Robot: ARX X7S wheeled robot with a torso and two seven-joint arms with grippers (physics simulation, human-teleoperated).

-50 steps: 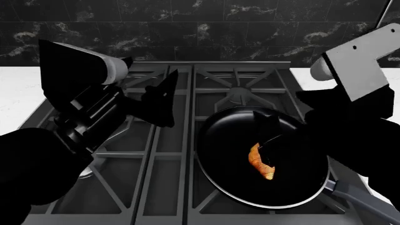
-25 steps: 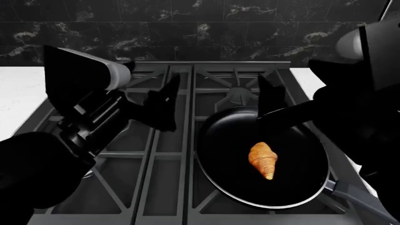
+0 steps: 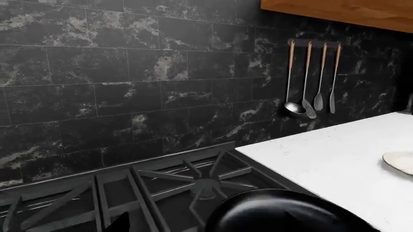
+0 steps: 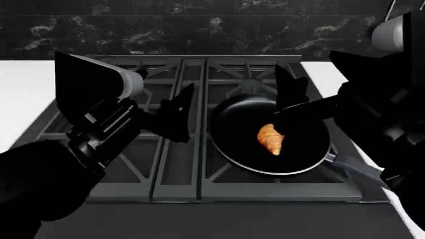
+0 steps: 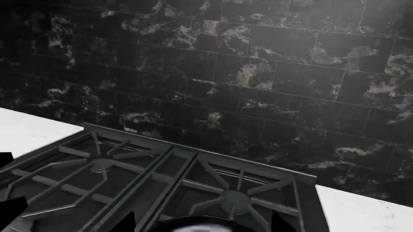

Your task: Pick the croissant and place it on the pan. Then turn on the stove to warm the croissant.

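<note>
The golden croissant [image 4: 270, 138] lies inside the black pan [image 4: 232, 144], which sits on the front right burner of the stove [image 4: 179, 169]. The pan's grey handle [image 4: 355, 170] points toward the front right. My right gripper [image 4: 293, 102] hangs open just above the pan's far rim, apart from the croissant; its wrist view shows the pan's edge [image 5: 193, 226] between two spread fingertips [image 5: 123, 223]. My left gripper [image 4: 178, 113] hovers open and empty over the middle grates, left of the pan [image 3: 277, 212]. The stove's knobs are out of view.
White counter flanks the stove on the left [image 4: 23, 99] and the right [image 3: 335, 154]. A cream plate [image 3: 400, 162] lies on the right counter. Utensils [image 3: 313, 82] hang on the black tiled wall [image 5: 258, 72] behind the right counter.
My right gripper opened and rose off the croissant, leaving it lying in the pan. The head view has since pulled back, showing the stove's front edge.
</note>
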